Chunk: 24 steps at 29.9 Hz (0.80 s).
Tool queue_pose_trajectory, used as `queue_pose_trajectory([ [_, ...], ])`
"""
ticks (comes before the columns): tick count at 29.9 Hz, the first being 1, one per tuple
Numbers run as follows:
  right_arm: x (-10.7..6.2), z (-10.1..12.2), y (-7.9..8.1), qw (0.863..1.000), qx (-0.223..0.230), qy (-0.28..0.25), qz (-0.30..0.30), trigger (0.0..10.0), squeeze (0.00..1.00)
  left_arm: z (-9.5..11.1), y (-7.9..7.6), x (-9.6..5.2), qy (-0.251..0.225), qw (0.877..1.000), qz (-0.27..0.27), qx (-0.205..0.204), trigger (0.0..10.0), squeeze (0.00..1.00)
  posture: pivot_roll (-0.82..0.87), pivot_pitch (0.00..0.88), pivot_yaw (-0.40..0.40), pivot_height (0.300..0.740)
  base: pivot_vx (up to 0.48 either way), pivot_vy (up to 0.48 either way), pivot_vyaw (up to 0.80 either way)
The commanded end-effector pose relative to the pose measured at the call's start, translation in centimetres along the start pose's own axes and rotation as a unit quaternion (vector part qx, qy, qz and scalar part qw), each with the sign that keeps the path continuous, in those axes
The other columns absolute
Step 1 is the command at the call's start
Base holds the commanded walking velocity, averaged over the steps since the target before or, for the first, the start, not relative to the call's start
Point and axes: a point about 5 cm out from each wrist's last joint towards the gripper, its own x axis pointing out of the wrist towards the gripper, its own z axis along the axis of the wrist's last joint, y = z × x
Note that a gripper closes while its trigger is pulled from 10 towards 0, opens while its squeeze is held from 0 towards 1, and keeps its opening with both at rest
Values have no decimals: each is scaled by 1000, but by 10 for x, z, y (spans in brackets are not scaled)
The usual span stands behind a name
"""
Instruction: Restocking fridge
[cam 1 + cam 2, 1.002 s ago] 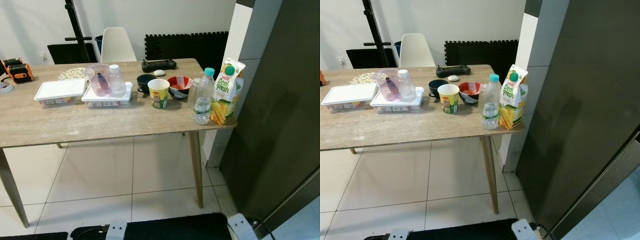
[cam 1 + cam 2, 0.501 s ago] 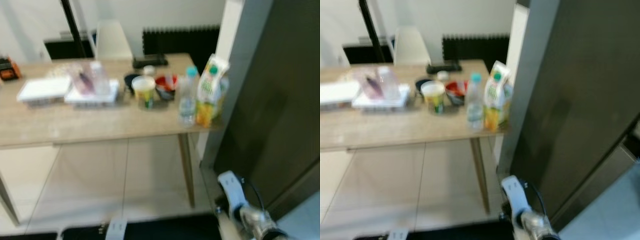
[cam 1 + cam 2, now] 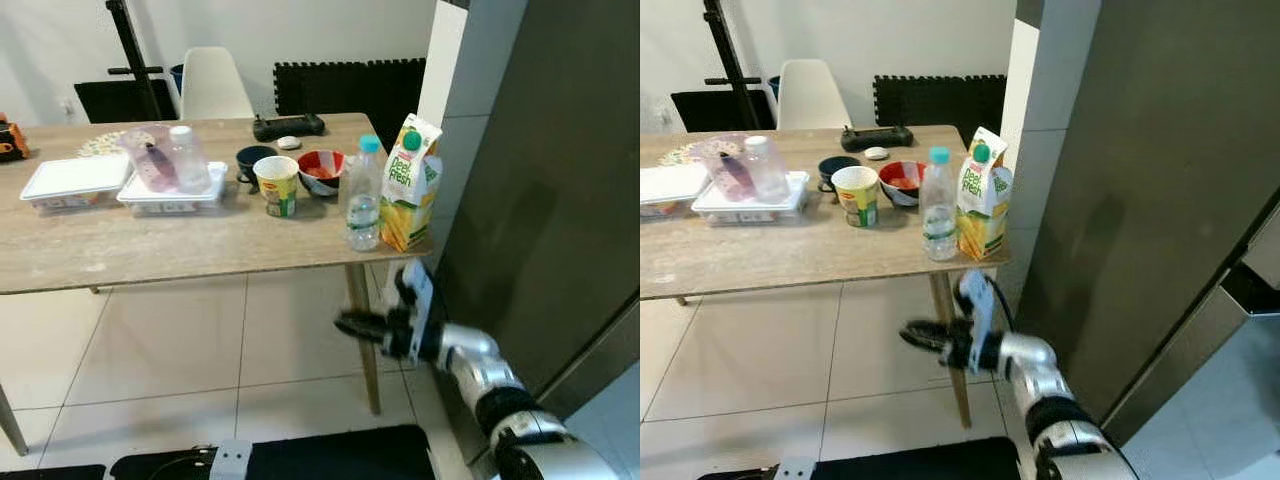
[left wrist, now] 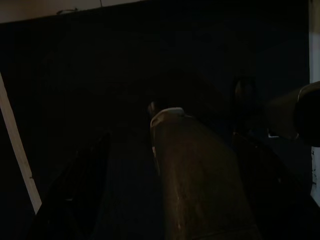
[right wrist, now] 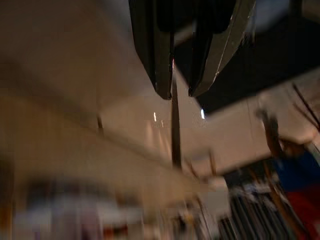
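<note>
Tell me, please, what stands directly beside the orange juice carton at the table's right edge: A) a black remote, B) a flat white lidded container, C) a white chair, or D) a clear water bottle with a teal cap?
D: the water bottle with the teal cap stands right against the juice carton near the table corner.

The wooden table [image 3: 150, 250] carries a juice carton [image 3: 410, 183] and water bottle [image 3: 363, 194] at its right corner, a paper cup [image 3: 277, 186], bowls and two lidded containers [image 3: 70, 183] further left.
</note>
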Motion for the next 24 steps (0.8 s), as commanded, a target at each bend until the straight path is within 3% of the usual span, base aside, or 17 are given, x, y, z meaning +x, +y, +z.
queue_pose_trajectory([
  [1,10,23,-4,999,-16,-44,2,10000,0,-3,1,-1,4,1000,2,3,10000,0,-37,0,-38,740,0,0,0],
  [4,15,31,-5,998,-22,-57,0,10000,0,-3,1,-1,4,1000,2,3,10000,0,-37,0,-38,740,0,0,0],
  [5,26,54,-10,995,-39,-90,-15,10000,616,-3,1,-1,4,1000,2,2,10000,0,-33,0,-40,740,0,0,0],
  [6,30,63,-12,994,-43,-102,-25,10000,1000,-3,1,-1,4,1000,1,2,10000,0,-33,0,-40,740,0,0,0],
  [16,45,104,-28,981,-109,-99,-125,10000,1000,-4,-1,-1,5,1000,0,-2,10000,0,-22,0,-43,740,0,0,0],
  [17,47,115,-31,975,-134,-94,-148,10000,1000,-5,-1,-1,5,1000,1,-2,10000,0,-20,0,-41,740,0,0,0],
  [21,49,125,-33,969,-155,-90,-170,10000,1000,-6,-1,-1,5,1000,1,-3,10000,0,-17,0,-41,740,0,0,0],
  [24,52,146,-37,954,-185,-91,-217,10000,1000,-7,-1,-1,6,1000,1,-3,10000,0,-15,0,-39,740,0,0,0],
])
